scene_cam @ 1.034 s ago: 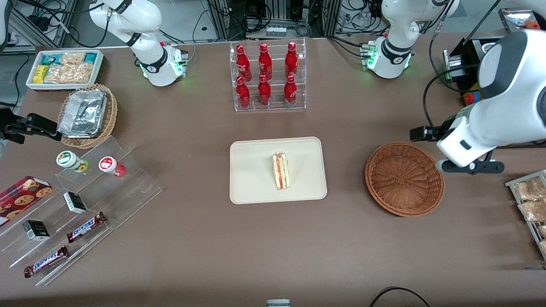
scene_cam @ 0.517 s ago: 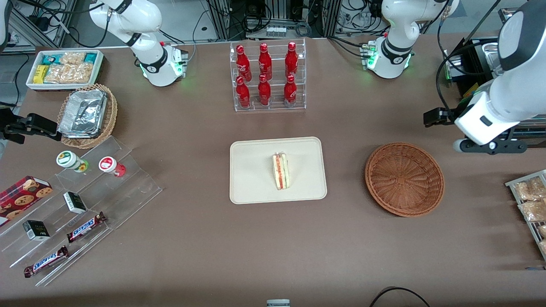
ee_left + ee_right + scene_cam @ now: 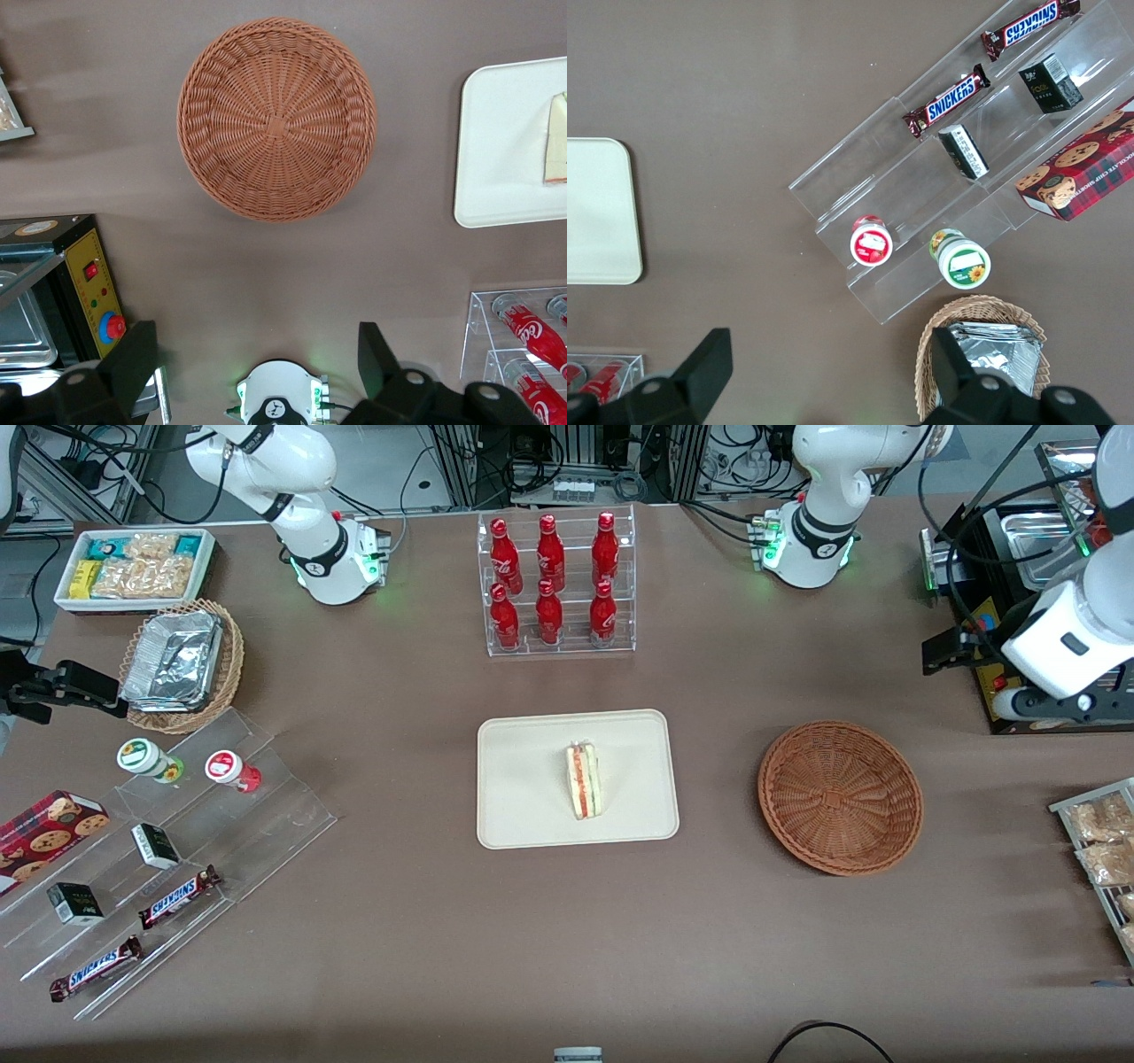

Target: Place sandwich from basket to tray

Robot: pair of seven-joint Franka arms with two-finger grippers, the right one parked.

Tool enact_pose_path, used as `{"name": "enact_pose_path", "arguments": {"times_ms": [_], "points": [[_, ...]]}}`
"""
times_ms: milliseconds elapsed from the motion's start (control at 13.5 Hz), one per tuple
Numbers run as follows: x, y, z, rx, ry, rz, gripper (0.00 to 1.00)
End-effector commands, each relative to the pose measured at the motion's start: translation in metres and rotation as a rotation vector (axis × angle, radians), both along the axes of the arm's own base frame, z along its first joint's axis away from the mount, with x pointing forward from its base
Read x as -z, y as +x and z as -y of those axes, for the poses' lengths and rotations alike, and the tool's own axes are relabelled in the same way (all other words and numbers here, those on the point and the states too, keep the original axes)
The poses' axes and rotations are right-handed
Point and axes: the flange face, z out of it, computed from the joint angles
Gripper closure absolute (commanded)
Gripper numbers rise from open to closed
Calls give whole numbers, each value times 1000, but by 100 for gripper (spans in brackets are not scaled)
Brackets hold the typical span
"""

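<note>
Brown table [image 3: 425, 921]: Snickers bars [image 3: 180, 896] (two); pincer [image 3: 257, 372] open, high up.

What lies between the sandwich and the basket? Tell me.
Only tray surface and bare table. The front view shows this. The open pincer hangs apart from the sandwich and basket.

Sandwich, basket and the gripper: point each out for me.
sandwich [image 3: 582, 781], front view, on its cut edge, resting on the tray.
basket [image 3: 276, 126], left wrist view, woven centre, holding nothing.
gripper [image 3: 257, 359], left wrist view, between its open fingers, high above the table.
</note>
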Motion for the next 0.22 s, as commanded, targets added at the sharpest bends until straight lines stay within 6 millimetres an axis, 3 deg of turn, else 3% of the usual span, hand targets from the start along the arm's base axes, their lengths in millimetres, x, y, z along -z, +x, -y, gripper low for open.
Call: {"name": "enact_pose_path", "arguments": {"times_ms": [0,148], "points": [[-4,-28,-1,16,19,7,0],[-4,-30,-3,10,16,9,0]]}}
